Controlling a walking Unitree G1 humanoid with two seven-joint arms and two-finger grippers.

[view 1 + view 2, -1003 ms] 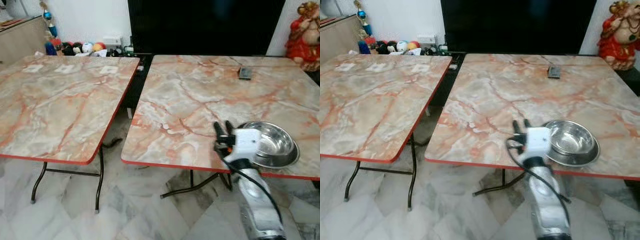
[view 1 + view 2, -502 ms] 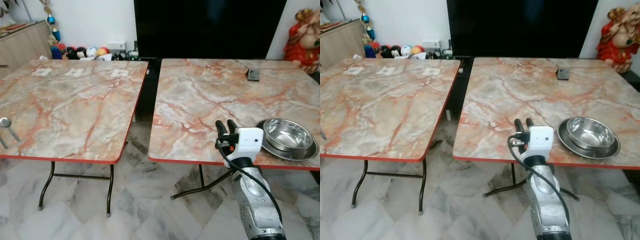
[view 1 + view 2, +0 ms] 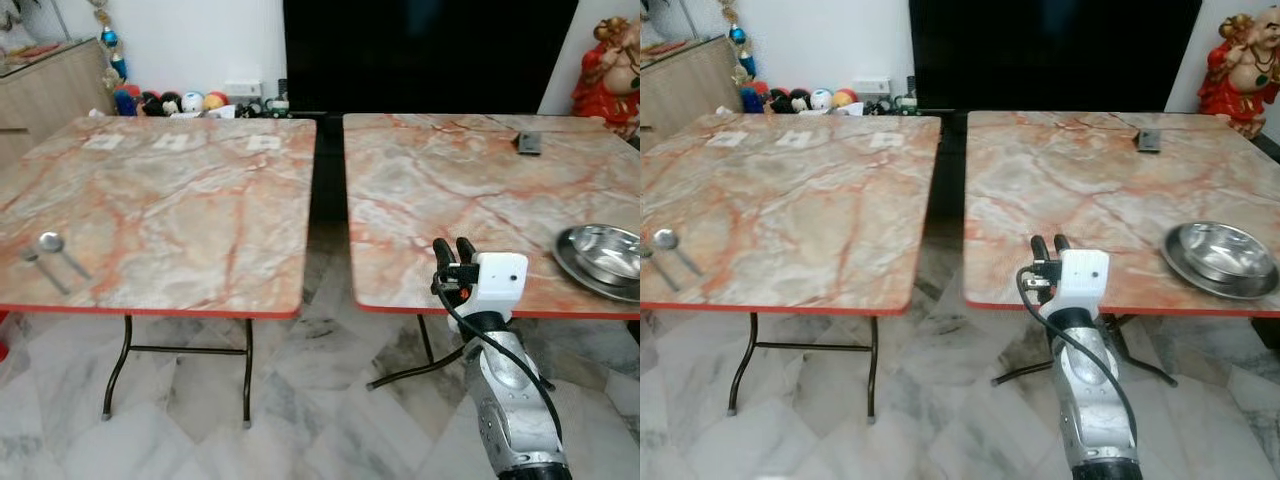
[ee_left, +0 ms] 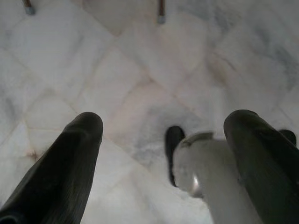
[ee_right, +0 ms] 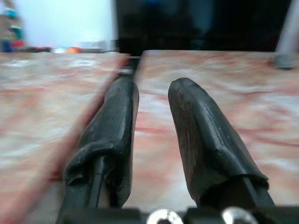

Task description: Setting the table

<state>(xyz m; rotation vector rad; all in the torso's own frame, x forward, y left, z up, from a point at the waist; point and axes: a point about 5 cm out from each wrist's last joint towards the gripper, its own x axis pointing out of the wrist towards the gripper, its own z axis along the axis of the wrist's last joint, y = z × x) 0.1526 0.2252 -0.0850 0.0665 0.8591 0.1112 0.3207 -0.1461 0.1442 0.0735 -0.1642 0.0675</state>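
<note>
A steel bowl (image 3: 612, 250) sits in a steel plate (image 3: 572, 262) near the front right of the right marble table (image 3: 450, 190). A spoon (image 3: 52, 243) and a fork (image 3: 40, 268) lie near the front left edge of the left marble table (image 3: 200, 210). My right gripper (image 3: 452, 245) is raised at the right table's front edge, well left of the bowl. Its fingers (image 5: 201, 126) stand close together with nothing between them. My left gripper (image 4: 166, 123) hangs open over the marble floor.
A dark remote (image 3: 530, 143) lies at the back of the right table. A narrow gap (image 3: 328, 200) separates the tables. Behind them are a black TV (image 3: 430, 50), a red statue (image 3: 610, 60), toys (image 3: 170, 100) and a wooden cabinet (image 3: 40, 80).
The camera has swung left: both tables shifted right in view, the bowl moved to the right edge, and the spoon and fork came into sight. My right arm has moved left, away from the bowl.
</note>
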